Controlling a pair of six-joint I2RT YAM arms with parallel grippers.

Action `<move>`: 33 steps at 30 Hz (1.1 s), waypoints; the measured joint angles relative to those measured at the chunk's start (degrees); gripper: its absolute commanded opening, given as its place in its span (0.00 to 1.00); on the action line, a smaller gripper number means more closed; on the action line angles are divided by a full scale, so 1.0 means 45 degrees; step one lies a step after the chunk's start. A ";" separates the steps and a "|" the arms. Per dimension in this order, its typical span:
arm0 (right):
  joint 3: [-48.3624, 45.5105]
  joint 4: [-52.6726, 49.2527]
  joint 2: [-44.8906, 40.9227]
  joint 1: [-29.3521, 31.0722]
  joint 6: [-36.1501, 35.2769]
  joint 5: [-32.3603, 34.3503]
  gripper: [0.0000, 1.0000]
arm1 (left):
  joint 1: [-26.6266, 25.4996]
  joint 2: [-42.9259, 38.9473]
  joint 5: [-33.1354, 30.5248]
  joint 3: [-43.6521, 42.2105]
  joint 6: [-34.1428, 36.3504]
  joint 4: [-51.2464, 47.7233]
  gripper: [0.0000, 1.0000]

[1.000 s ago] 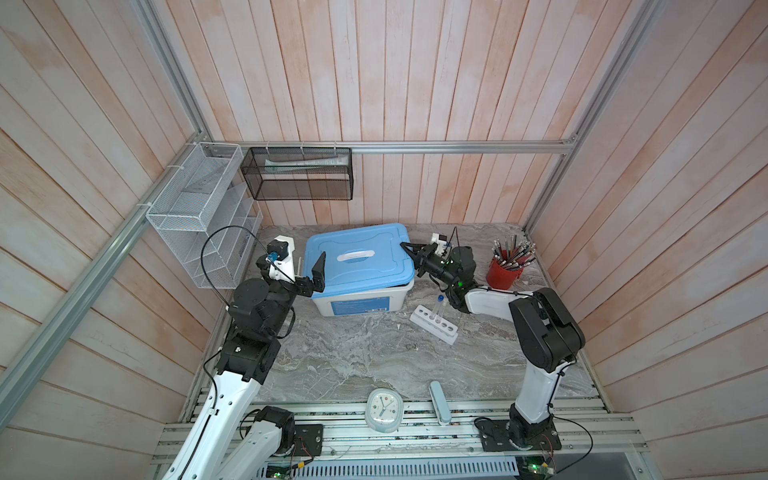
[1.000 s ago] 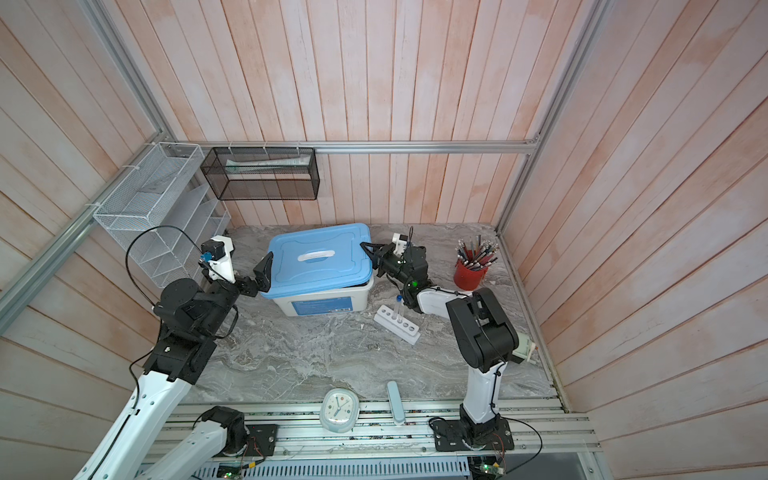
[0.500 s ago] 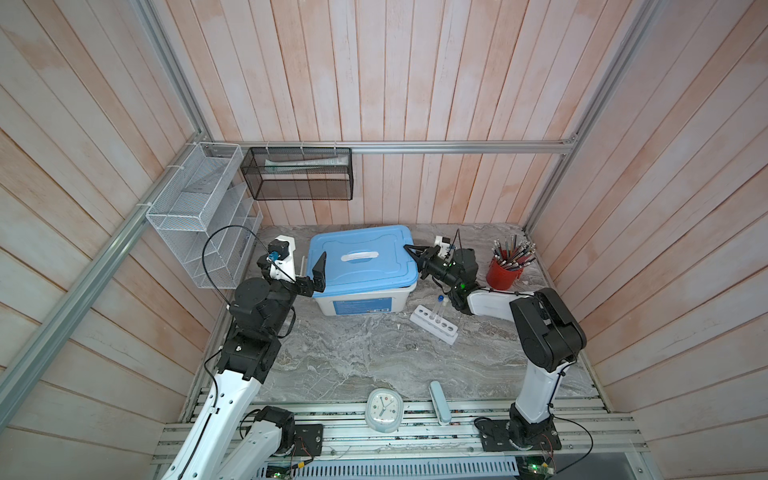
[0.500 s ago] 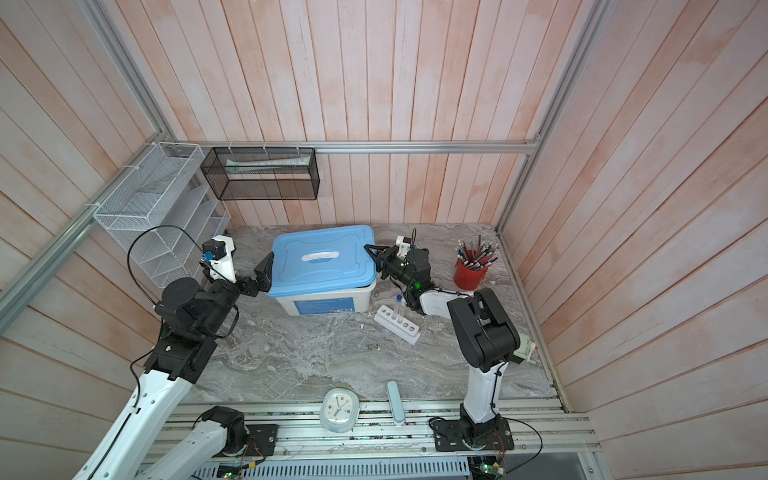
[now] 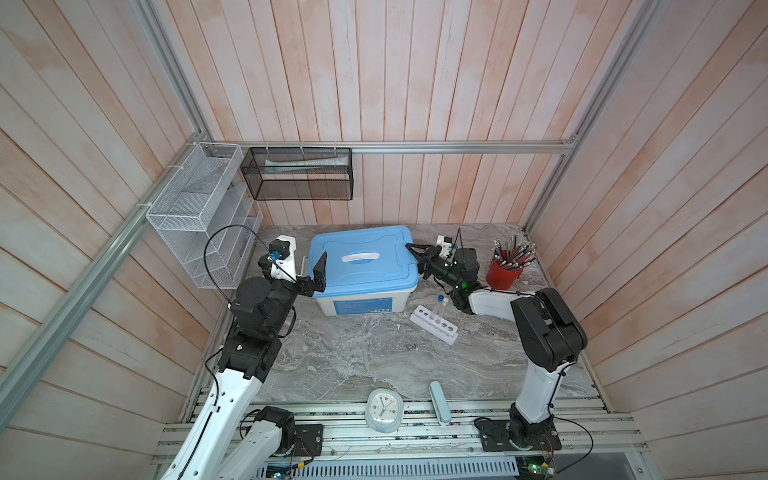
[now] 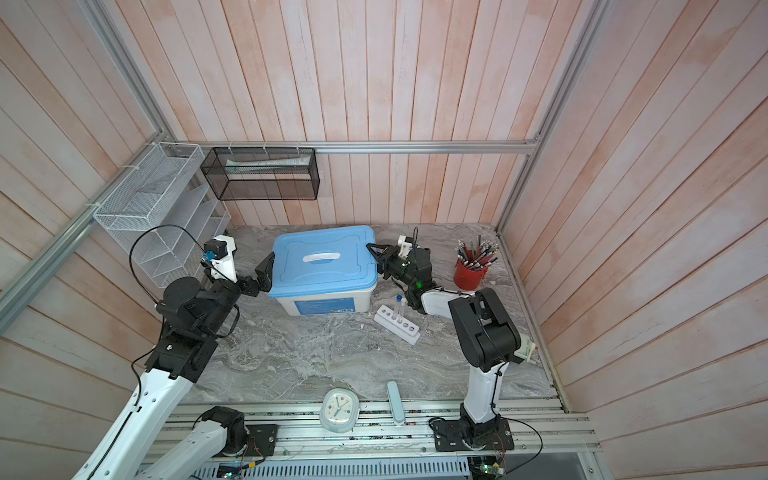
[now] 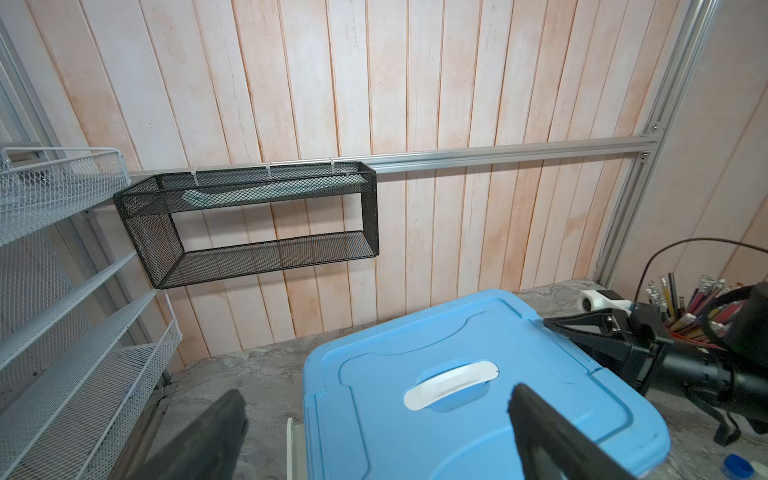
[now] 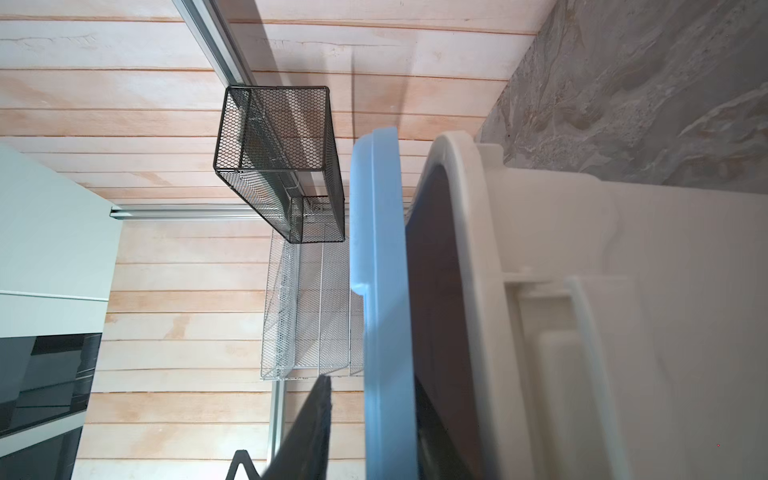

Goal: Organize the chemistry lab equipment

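Entry: chemistry lab equipment, partly organised. The white six-hole rack is being shown standing on the marble tabletop, near the right front corner of the storage box. The blue-capped tube and a second clear tube are being carried upright in it, side by side; the second tube's cap is too small to be made out. The petri dish, the small white dish and the blue-based vessel are not being shown in any view, and whether they are being kept inside the box cannot be told. The blue lid is being shown lying on the box. A dark strip is being seen between lid and rim in the right wrist view, and that is a gap. The left gripper is being held with jaws spread wide, well above the lid's left edge. The right gripper is being held at the lid's right edge with jaws parted, one finger standing clear of the lid's upper face; nothing is being pinched as far as can be seen. Racking of the tubes is being judged done. Closing the box fully is being judged outstanding. The red cup of pens and the clock are being left aside.
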 measured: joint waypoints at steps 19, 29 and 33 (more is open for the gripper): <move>0.0034 -0.2016 -0.0855 -0.0418 -0.1758 0.0068 0.37 | 0.0000 0.0000 0.0083 0.0000 -0.0083 0.0005 1.00; 0.0034 -0.2137 -0.0855 -0.0733 -0.2346 0.0068 0.37 | 0.0000 -0.0019 0.0087 0.0000 -0.0083 -0.0015 1.00; 0.0034 -0.2147 -0.0855 -0.0777 -0.2482 0.0068 0.37 | 0.0000 -0.0019 0.0083 0.0000 -0.0087 -0.0024 1.00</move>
